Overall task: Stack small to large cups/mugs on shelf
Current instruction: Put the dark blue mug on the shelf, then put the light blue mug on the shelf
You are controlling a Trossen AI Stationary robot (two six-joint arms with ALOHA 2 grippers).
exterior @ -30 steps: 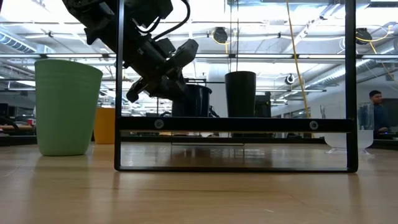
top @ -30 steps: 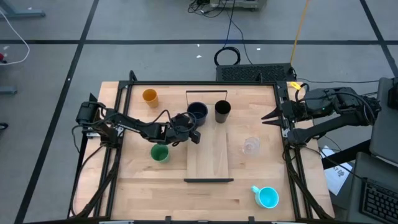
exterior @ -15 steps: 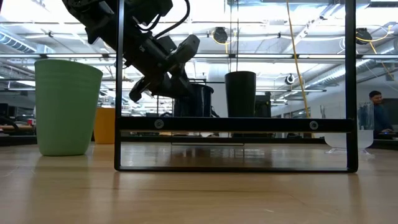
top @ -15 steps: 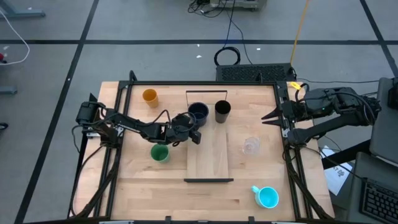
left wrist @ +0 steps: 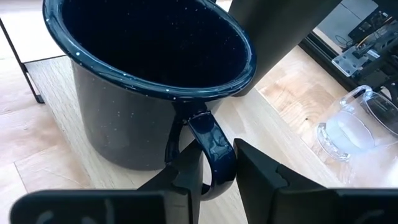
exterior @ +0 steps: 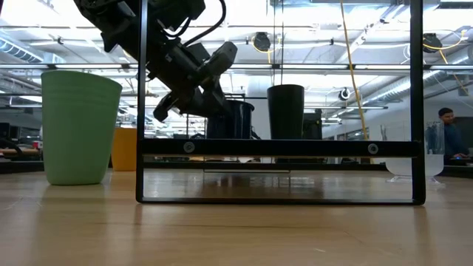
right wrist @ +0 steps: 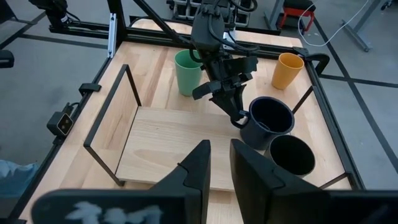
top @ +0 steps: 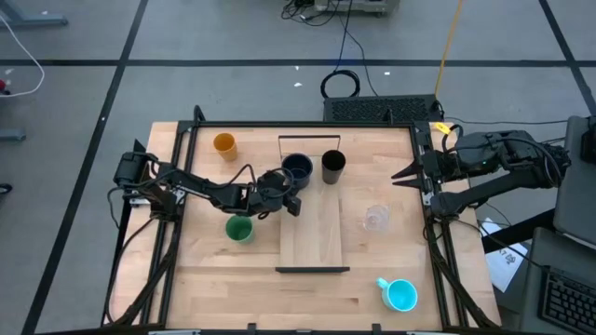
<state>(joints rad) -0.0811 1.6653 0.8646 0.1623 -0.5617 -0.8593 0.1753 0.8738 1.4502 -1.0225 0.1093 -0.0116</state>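
The dark mug (top: 296, 167) stands at the far end of the light-wood shelf (top: 315, 237), next to the tall black cup (top: 333, 166). My left gripper (top: 291, 188) is at the mug's near-left side, shut on its handle; it also shows in the left wrist view (left wrist: 217, 180). The orange cup (top: 224, 144) and the green cup (top: 238, 228) stand on the table left of the shelf. The clear cup (top: 376, 219) and the blue mug (top: 400, 294) stand to its right. My right gripper (top: 399, 174) is slightly open and empty over the table's right edge. My left gripper pinches the dark mug's handle (left wrist: 211, 142) between its two fingers, one finger (left wrist: 186, 177) on each side of the loop's outer bar. The fingers come slanting down from the table's left, across the handle. The mug is upright, its base seemingly on the shelf.
Thin black frames (top: 312, 138) rise at both short ends of the shelf, the near one (exterior: 281, 148) across the low view. The black cup (left wrist: 280, 37) stands close beside the mug. Black rails (top: 424, 186) run along the table's sides. A person (exterior: 446, 137) is far off in the room.
My left gripper has shifted slightly toward the table's right, and the dark mug has gone a little to the right with it. Both have kept still since.
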